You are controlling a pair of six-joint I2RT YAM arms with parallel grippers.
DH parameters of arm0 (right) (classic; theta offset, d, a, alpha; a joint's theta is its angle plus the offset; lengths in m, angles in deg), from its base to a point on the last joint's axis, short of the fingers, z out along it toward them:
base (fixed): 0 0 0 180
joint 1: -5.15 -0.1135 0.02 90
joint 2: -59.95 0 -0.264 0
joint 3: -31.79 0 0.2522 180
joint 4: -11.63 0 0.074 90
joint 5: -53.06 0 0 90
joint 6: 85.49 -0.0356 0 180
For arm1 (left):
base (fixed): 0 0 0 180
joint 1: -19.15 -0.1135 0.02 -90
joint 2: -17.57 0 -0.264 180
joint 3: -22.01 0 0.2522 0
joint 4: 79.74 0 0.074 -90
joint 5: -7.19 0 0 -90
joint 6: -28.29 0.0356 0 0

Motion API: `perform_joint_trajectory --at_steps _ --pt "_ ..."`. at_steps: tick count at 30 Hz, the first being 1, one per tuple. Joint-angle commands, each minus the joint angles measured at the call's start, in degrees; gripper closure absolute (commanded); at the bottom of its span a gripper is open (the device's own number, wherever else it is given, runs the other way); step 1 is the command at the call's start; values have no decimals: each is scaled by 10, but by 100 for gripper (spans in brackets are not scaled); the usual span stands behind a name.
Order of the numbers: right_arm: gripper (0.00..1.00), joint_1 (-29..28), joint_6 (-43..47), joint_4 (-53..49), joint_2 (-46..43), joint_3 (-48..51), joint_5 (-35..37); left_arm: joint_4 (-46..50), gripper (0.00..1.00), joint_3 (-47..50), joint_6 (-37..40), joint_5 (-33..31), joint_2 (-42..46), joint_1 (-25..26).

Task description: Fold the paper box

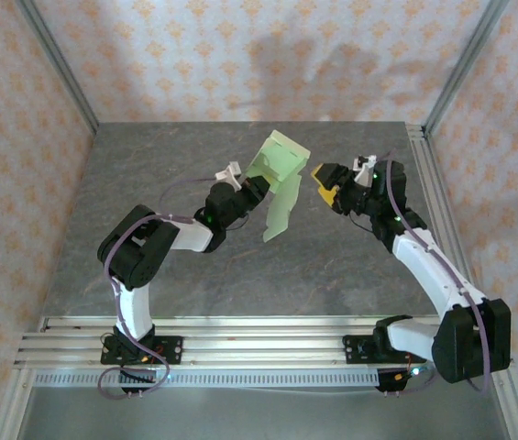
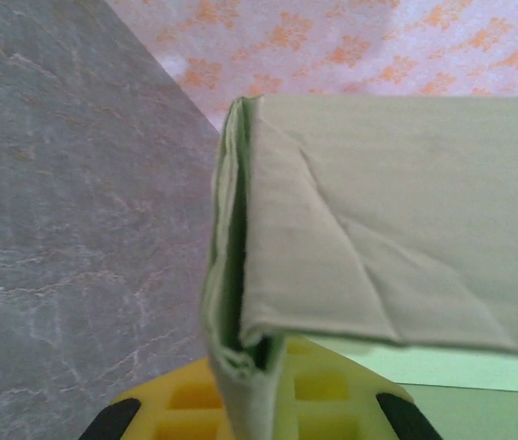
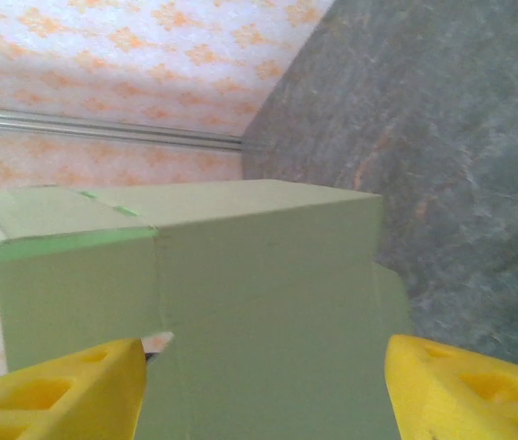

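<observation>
The paper box is pale green card, partly folded into a shell, and it is held up above the table. One long flap hangs down from it. My left gripper grips it from the left. In the left wrist view that gripper is shut on a folded edge of the box, which is pinched between the yellow fingers. My right gripper sits just right of the box, open. In the right wrist view its yellow fingers stand wide apart, with a box wall in front of them.
The grey stone-patterned table lies under both arms. Patterned walls and aluminium corner posts close in the back and sides. A rail frame runs along the near edge by the arm bases.
</observation>
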Motion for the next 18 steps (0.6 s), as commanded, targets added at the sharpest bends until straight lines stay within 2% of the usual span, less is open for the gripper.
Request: perform_joint_trajectory --at_steps 1,8,14,18 --pt "31 -13 -27 74 28 -40 -12 -34 100 -10 -8 17 14 -2" --pt "33 -29 -29 85 73 -81 -24 -41 100 -13 -6 19 10 2" --pt "43 -31 -15 51 87 -88 -17 -46 100 -24 -6 23 3 2" --pt "44 -36 -1 26 93 -93 -12 -43 100 -30 -3 22 2 2"
